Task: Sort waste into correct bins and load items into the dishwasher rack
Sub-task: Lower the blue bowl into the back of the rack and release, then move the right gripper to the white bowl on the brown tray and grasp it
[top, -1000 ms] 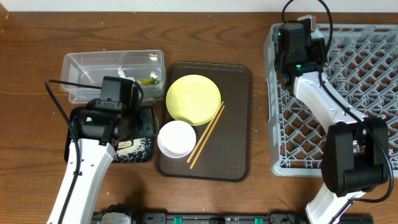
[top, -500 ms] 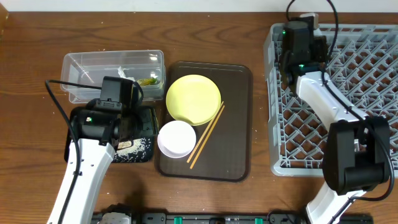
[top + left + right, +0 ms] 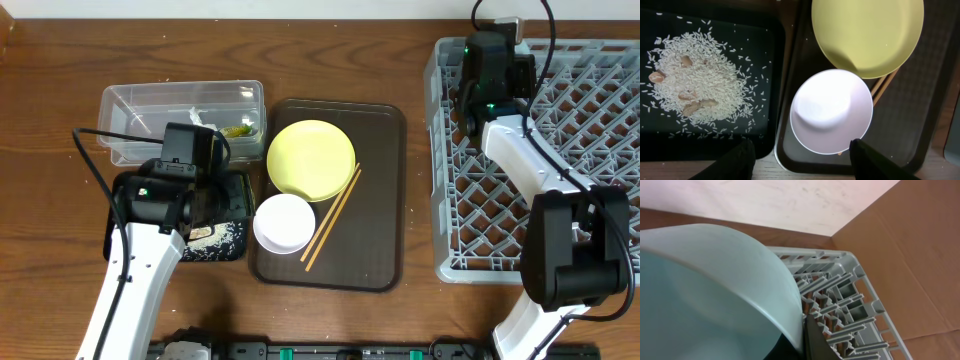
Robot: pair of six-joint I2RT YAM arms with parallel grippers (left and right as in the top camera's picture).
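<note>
Gripping light-blue bowl [image 3: 715,290] in right jaws over dishwasher rack [image 3: 600,200] at worktop's far right corner; hovering, left jaws apart, beside white bowl [image 3: 831,110].

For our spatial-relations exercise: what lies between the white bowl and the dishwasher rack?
Overhead view: the chopsticks beside the white bowl, then bare serving tray and a strip of table before the dishwasher rack.
</note>
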